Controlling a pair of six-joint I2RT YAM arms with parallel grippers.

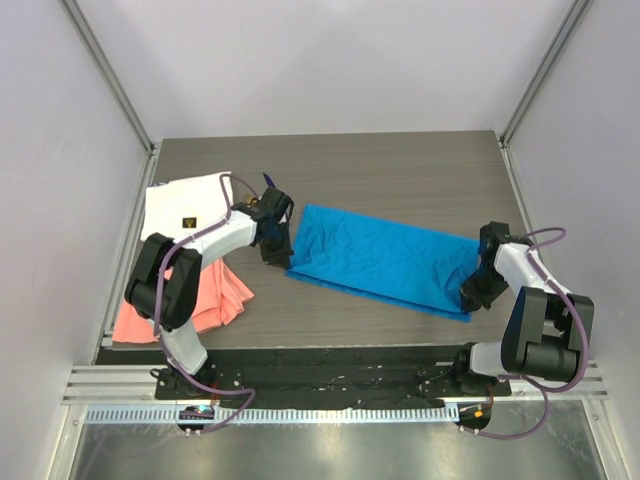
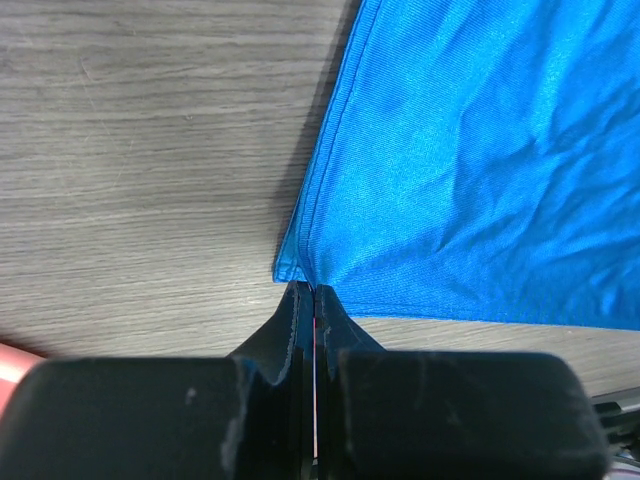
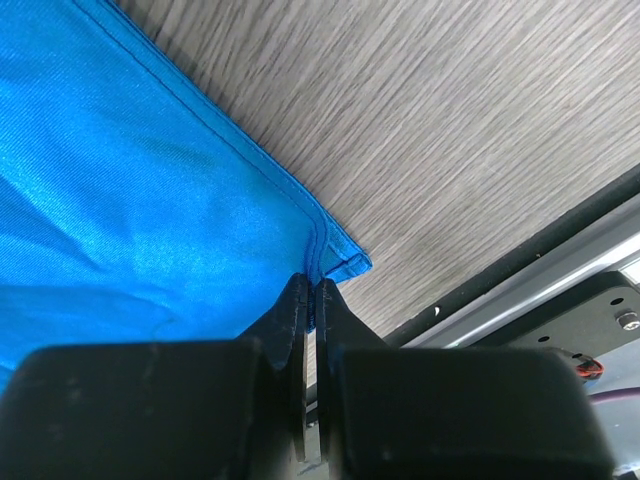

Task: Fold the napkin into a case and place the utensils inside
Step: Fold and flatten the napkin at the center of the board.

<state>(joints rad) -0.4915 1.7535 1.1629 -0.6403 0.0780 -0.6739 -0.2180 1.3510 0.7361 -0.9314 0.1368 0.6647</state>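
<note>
Both pincers are closed on cloth. The napkin [image 1: 380, 262] lies on the table [image 1: 400, 170] as a long blue strip, apparently folded double. The left gripper [image 2: 314, 290] pinches its near left corner and the right gripper [image 3: 311, 285] its near right corner. A white cloth [image 1: 185, 205] and a pink cloth [image 1: 212, 300] lie at the left.

Fingers [image 3: 300, 300] pinched on napkin [image 3: 130, 190] corner
</note>
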